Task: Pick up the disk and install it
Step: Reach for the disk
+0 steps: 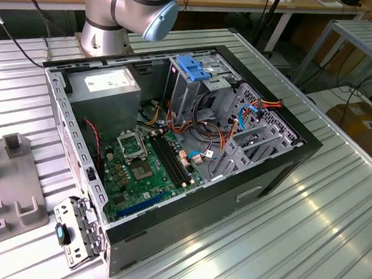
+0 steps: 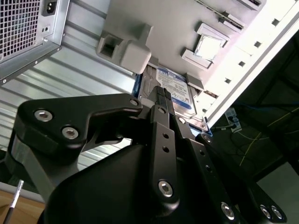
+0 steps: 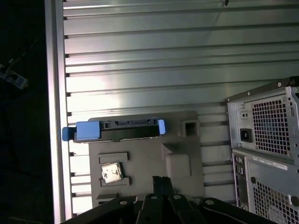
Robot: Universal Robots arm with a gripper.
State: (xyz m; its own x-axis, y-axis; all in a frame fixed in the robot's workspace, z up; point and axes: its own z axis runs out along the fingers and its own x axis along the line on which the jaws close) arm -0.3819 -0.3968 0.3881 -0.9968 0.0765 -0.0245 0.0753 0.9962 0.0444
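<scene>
The disk [image 3: 126, 131] stands on edge in a slot of a grey fixture plate [image 3: 187, 154], with its bright blue frame showing at both ends. In the second wrist view its blue-and-white label [image 2: 175, 91] faces the camera, just beyond the black fingers [image 2: 161, 107]. My gripper [image 3: 161, 183] hovers over the fixture, short of the disk and not touching it. Its fingers are shut together with nothing between them.
The open computer case [image 1: 280, 165] lies on the ribbed metal table [image 1: 307, 237], with a blue bracket [image 1: 194, 66] on its drive cage and a grey power supply [image 1: 107, 86]. Its rear panel [image 3: 266, 149] stands close to the fixture. A small silver chip [image 3: 111, 172] sits on the fixture.
</scene>
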